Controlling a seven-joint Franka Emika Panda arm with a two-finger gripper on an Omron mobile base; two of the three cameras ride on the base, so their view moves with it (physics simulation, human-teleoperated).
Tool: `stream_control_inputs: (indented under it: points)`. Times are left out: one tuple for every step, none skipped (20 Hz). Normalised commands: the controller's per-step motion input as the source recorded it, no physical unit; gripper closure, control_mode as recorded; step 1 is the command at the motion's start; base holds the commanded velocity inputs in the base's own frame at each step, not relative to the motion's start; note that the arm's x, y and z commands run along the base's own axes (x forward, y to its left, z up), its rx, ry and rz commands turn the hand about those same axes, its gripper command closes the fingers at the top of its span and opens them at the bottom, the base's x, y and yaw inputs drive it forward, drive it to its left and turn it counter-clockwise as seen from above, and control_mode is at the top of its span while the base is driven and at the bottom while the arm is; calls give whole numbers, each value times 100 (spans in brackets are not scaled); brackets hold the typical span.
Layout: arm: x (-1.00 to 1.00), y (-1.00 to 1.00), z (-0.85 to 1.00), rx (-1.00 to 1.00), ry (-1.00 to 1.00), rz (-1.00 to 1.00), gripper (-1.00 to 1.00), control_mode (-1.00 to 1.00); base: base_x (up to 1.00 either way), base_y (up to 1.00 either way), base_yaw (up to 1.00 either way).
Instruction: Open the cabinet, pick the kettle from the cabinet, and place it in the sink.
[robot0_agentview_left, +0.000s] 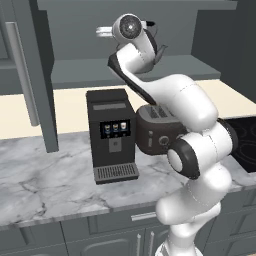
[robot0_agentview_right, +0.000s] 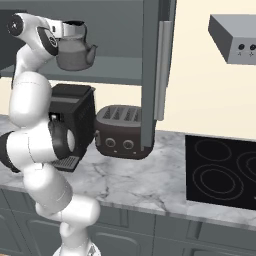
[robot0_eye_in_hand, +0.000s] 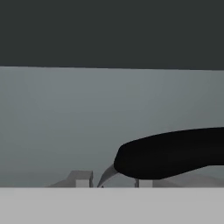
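Kettle risk: tool pinches only black handle above shelf; swing out gently or you clip door

Kettle inside cabinet, above coffee machine left of toaster.

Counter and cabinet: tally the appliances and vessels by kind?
Coffee machine: 1
Toaster: 1
Kettle: 1
Stovetop: 1
Range hood: 1
Total: 5
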Motion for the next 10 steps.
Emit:
stream_control_inputs:
  points:
    - [-49, 2, 11, 0, 11, -1, 100, -100, 0, 0, 0]
    - [-48, 0, 10, 0, 12, 0, 100, -100, 0, 0, 0]
    - [-48, 0, 8, 0, 12, 0, 100, -100, 0, 0, 0]
    - [-49, 0, 8, 0, 11, 0, 100, -100, 0, 0, 0]
    - [-52, 0, 7, 0, 8, 0, 100, -100, 0, 0, 0]
    - [-55, 0, 4, 0, 4, 0, 100, -100, 0, 0, 0]
    - [-60, 0, 2, 0, 0, 0, 100, -100, 0, 0, 0]
    - [-62, 0, 1, 0, 0, 0, 100, -100, 0, 0, 0]
    - [-64, 0, 0, 0, 0, 0, 100, -100, 0, 0, 0]
    - [-67, 0, 0, 0, 0, 0, 100, -100, 0, 0, 0]
